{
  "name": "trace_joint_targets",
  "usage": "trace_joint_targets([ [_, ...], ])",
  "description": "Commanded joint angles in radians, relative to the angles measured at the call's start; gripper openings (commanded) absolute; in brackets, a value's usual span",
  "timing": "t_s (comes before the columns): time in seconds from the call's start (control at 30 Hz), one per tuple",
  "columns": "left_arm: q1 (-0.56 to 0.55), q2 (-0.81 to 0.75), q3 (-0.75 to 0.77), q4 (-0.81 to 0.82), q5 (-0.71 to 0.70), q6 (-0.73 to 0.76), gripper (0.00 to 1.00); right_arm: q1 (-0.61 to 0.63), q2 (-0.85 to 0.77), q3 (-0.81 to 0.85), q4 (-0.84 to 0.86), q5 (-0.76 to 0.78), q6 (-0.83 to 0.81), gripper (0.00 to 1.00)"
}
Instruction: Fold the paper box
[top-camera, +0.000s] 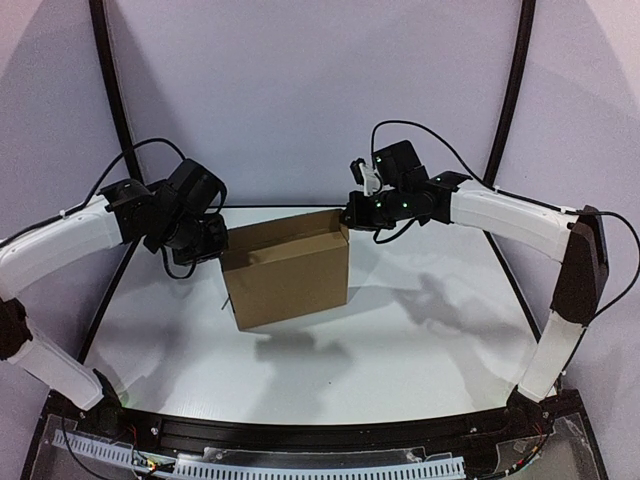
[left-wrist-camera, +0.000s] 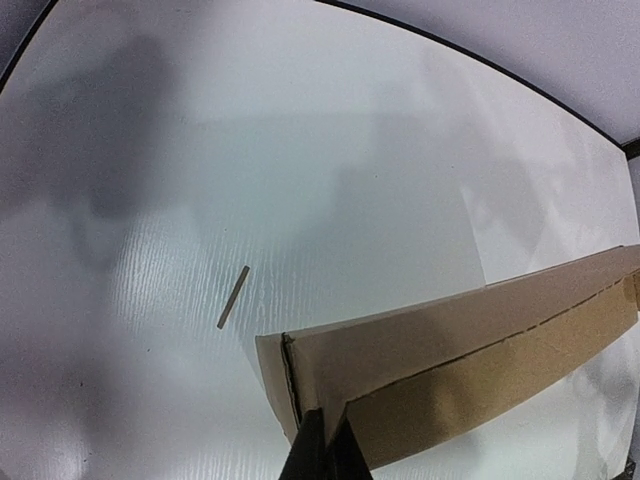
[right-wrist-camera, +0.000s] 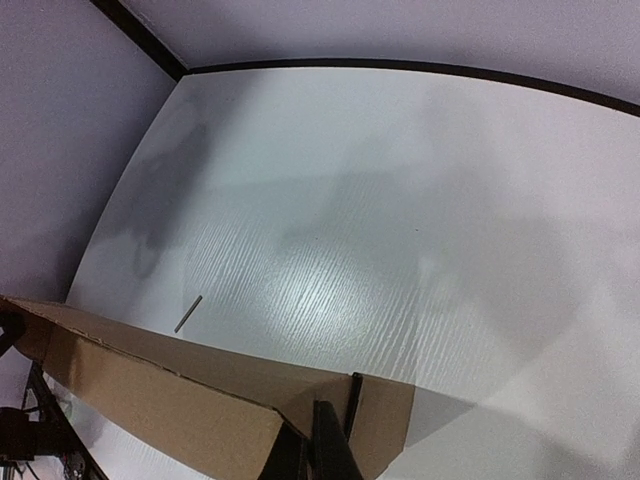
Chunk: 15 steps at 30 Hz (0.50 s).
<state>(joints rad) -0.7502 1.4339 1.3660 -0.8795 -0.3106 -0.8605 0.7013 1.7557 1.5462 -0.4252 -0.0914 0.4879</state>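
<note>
Black plastic fingers of the left gripper are pinched tight on the upper left corner of the plain brown cardboard paper box. The box appears to stand upright on the white table, spanning the gap between both arms. A thin brown cardboard sliver lies just off the box's lower left corner. At the box's upper right corner, the right gripper is likewise clamped on the wall. Both grips should probably stay level and move together, so the panels square up along their creases without tearing.
</note>
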Motion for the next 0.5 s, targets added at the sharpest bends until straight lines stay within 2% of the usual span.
trace_joint_targets([
  [0.0, -0.012, -0.002, -0.074, -0.077, 0.105, 0.041, 0.01, 0.03, -0.012, -0.035, -0.007, -0.062, -0.003, 0.0],
  [0.3, -0.014, 0.014, -0.121, -0.075, 0.112, 0.034, 0.01, 0.03, -0.035, -0.085, 0.068, -0.065, -0.005, 0.0],
  [0.47, -0.023, 0.057, -0.118, -0.125, 0.112, 0.038, 0.01, 0.031, -0.047, -0.111, 0.084, -0.04, -0.027, 0.0],
])
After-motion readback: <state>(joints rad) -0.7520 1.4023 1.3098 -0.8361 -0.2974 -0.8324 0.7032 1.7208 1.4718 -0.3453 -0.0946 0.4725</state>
